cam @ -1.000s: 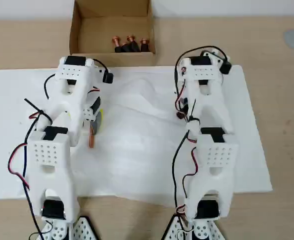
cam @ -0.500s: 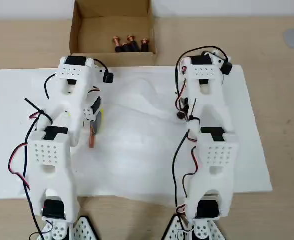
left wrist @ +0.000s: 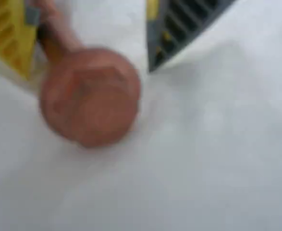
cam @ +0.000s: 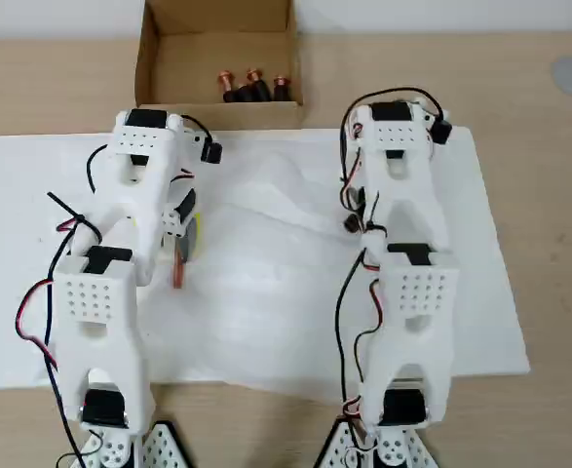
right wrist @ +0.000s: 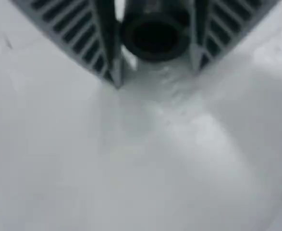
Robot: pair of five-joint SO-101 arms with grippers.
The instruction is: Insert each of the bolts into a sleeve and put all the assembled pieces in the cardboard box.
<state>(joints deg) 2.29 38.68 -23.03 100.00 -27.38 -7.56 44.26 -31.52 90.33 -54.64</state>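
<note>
My left pincer (left wrist: 88,67) stands partly open around a copper-coloured metal bolt with a hexagonal head (left wrist: 90,96). The bolt touches only the yellow finger (left wrist: 11,38), over the white sheet (left wrist: 217,144). My right pincer (right wrist: 156,72) is closed on a black tube-shaped sleeve (right wrist: 155,33). Four assembled pieces (cam: 253,88) lie in the brown cardboard box (cam: 164,58).

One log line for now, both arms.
left gripper at copper bolt | right gripper shut on black sleeve | cardboard box: four assembled pieces
</note>
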